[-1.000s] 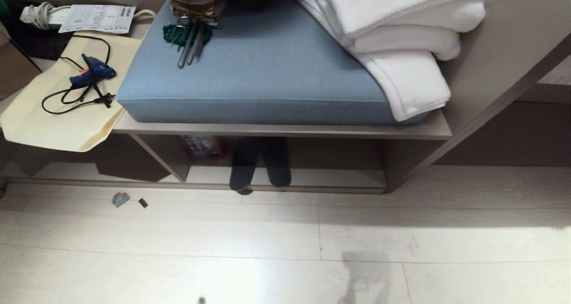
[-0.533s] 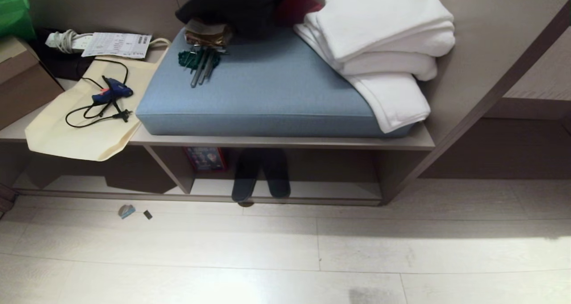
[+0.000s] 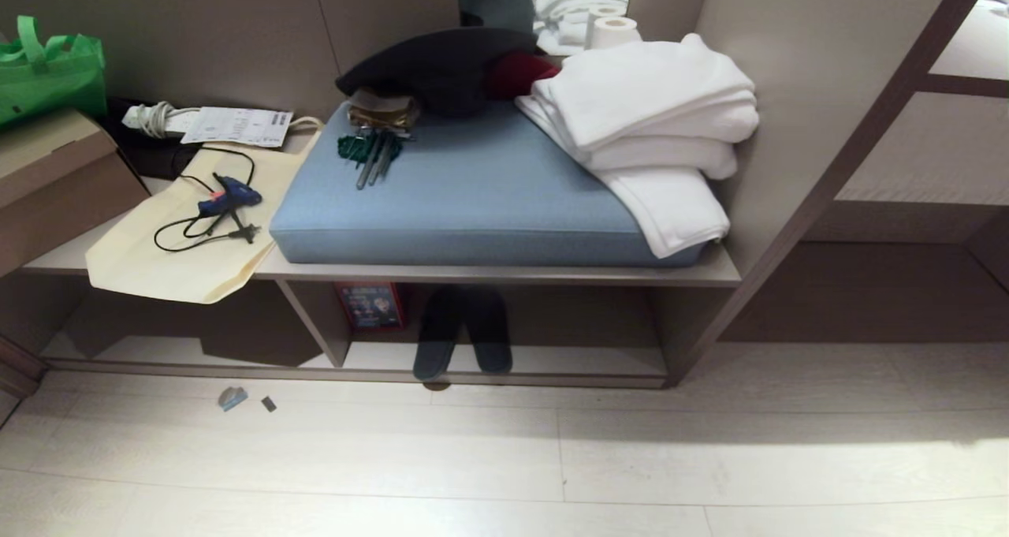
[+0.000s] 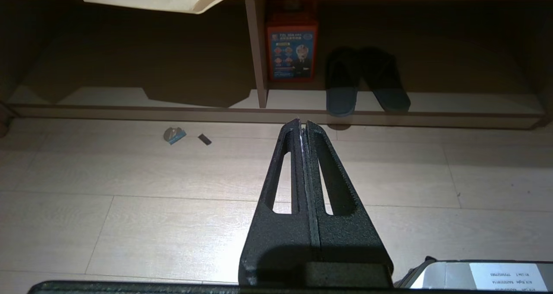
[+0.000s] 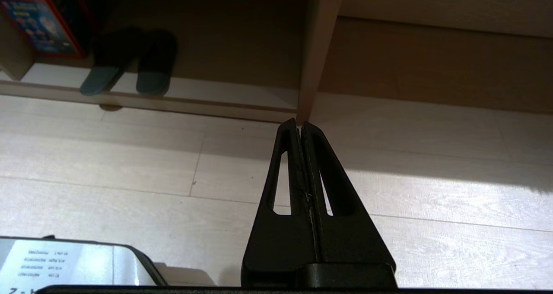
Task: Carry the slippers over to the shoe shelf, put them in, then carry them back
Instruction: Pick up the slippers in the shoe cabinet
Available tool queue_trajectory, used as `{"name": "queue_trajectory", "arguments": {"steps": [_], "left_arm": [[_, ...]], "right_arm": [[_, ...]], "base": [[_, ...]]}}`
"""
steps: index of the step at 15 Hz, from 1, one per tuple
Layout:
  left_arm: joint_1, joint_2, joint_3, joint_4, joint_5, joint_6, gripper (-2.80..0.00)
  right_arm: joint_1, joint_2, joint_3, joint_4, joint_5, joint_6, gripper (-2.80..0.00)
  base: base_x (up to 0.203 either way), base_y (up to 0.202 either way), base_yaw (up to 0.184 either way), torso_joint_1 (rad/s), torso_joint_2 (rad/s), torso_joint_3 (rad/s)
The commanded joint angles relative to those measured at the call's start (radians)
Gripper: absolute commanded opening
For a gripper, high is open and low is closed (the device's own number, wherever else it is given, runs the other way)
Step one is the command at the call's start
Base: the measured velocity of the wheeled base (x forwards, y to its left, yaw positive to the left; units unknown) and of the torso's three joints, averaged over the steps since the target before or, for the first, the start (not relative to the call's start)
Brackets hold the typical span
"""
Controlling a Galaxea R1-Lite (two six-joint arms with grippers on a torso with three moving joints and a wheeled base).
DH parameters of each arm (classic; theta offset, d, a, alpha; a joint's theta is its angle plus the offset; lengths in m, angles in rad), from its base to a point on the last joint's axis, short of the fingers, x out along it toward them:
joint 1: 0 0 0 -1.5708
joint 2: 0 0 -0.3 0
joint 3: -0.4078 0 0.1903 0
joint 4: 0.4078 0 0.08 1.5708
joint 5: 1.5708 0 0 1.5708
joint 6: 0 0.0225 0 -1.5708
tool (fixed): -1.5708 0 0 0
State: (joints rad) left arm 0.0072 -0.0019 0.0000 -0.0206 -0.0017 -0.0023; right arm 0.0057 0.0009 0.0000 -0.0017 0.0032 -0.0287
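Observation:
The dark grey slippers (image 3: 461, 336) lie side by side in the shoe shelf (image 3: 567, 359), toes toward the room, under the bench board. They also show in the left wrist view as slippers (image 4: 365, 84) and in the right wrist view as slippers (image 5: 129, 65). The left one's toe juts slightly over the front lip. My left gripper (image 4: 301, 123) is shut and empty, low above the floor, short of the shelf. My right gripper (image 5: 298, 124) is likewise shut and empty, off to the right near the shelf's end post. Neither arm shows in the head view.
A red box (image 3: 370, 306) stands in the shelf left of the slippers, by the divider (image 3: 315, 324). Above are a blue cushion (image 3: 473, 198), white towels (image 3: 654, 127), a cream bag (image 3: 181, 245) with a glue gun. Small scraps (image 3: 232, 398) lie on the pale floor.
The head view has tilted up: the bench and shelf sit lower in the picture and more of the back wall shows. The slippers have not moved in the shelf.

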Motion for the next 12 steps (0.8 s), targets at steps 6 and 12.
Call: {"name": "queue_trajectory", "arguments": {"steps": [6, 12], "left_arm": [[0.000, 0.002, 0.008, -0.001, 0.000, -0.002, -2.80], [0.000, 0.002, 0.008, -0.002, 0.000, -0.002, -2.80]], "right_arm": [[0.000, 0.001, 0.000, 0.000, 0.000, 0.000, -2.80], [0.000, 0.001, 0.000, 0.000, 0.000, -0.002, -2.80]], "base": [[0.000, 0.000, 0.000, 0.003, 0.00, 0.204], [0.000, 0.000, 0.000, 0.001, 0.00, 0.203]]}}
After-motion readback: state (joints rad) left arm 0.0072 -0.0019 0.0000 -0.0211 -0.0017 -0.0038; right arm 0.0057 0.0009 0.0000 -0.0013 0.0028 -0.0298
